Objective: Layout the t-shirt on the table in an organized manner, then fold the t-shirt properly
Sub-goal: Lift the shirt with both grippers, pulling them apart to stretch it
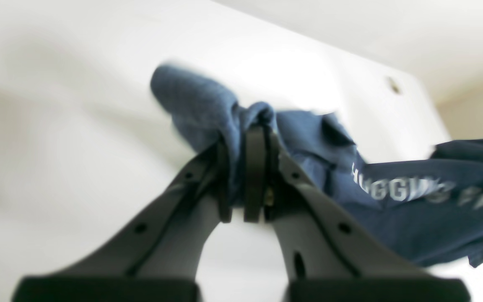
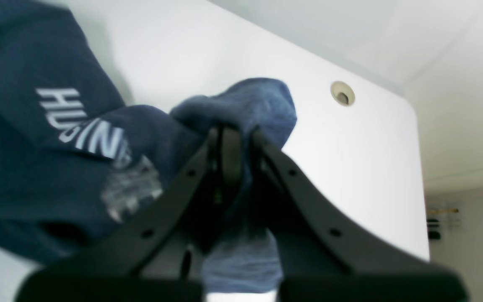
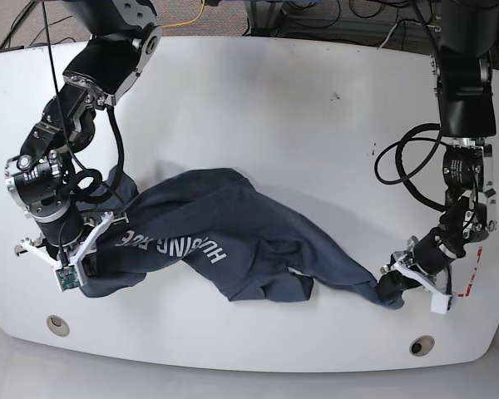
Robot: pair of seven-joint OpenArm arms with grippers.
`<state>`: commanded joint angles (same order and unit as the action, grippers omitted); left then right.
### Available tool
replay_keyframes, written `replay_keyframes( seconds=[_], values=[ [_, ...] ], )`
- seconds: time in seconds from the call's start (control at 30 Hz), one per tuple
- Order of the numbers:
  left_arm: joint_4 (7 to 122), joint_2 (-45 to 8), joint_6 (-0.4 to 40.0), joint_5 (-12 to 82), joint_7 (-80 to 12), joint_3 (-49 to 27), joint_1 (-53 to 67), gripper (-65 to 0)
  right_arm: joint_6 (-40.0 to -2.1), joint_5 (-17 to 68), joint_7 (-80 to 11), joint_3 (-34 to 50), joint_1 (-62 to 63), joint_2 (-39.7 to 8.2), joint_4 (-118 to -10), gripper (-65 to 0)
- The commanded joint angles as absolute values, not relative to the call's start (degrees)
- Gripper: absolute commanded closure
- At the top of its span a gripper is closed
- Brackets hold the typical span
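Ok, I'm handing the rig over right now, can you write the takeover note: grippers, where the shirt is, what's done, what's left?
Left gripper: shut on a bunched corner of the t-shirt, near the table's front edge.
Right gripper: shut on another bunch of the same shirt, at the opposite end.
T-shirt: strung between the two arms across the front of the table, twisted and wrinkled, the lettering reading upside down in the base view.
Done: both ends gripped.
Left: spread it flat and smooth, then do all the folds. No fold made yet.
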<state>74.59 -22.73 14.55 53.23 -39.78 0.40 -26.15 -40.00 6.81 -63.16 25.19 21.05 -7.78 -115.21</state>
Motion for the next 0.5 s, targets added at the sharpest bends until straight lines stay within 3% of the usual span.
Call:
replay_keyframes(
  seconds=[0.5],
  values=[
    [81.63,-30.02,14.73,53.41,-39.69,0.4,-30.81,-0.8,-40.0,6.81,-63.25,24.84,30.64,-7.87,-109.76,0.0]
  ],
)
